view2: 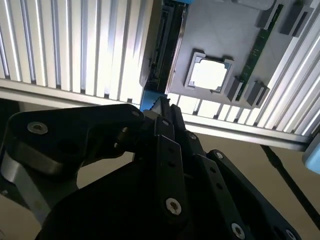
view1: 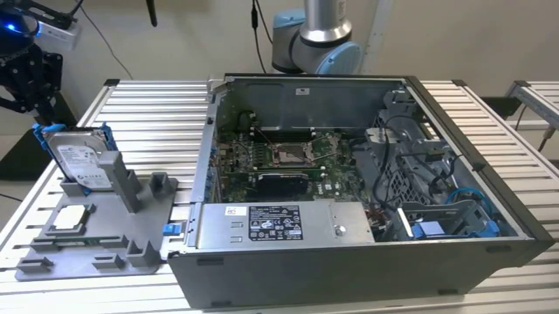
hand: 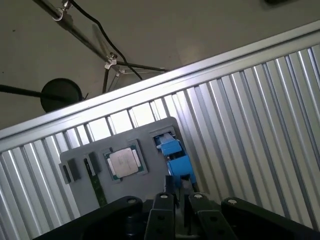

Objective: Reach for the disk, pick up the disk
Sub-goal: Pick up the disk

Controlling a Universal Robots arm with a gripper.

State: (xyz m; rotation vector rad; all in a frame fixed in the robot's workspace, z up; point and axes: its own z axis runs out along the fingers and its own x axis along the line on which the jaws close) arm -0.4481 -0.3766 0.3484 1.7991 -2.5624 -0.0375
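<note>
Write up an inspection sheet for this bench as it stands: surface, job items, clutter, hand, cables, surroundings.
Surface: slatted metal table, carrying a grey tray and an open computer case.
Job's things: disk standing upright in the tray, with a blue bracket around it; not lifted.
Clutter: square chip lying flat in a tray pocket.
Grippers: hand close above the disk's top edge; contact cannot be told.
Cables: blue cable inside the case; black cables hanging behind it.
Surroundings: arm's base behind the case; second table at the exterior view's right.
</note>
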